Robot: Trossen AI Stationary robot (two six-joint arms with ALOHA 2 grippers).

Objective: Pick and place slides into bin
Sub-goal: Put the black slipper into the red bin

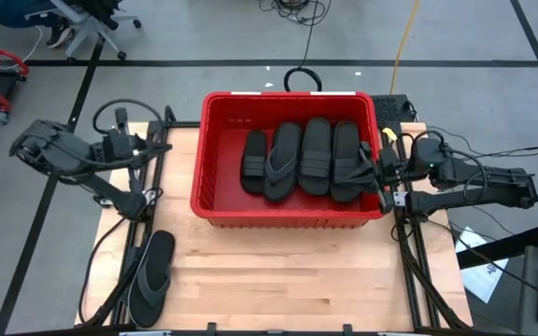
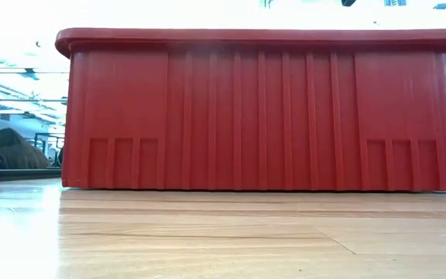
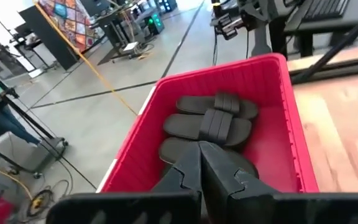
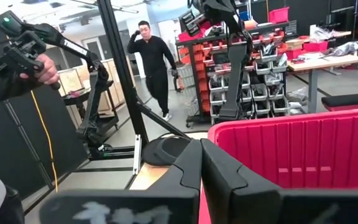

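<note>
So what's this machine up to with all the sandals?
It is sorting black slides into the red bin. Several already lie inside, and one thong sandal is left on the wooden table, near its left front corner. Neither arm holds anything now: the left pincer and the right pincer are both shut and empty, pulled back beside the bin.

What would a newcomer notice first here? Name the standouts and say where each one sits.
The big red bin at the table's far middle draws the eye, with four black sandals lying side by side inside it. One more sandal lies alone at the table's near left corner. The left gripper and right gripper are shut, pulled back at either side of the bin.
</note>
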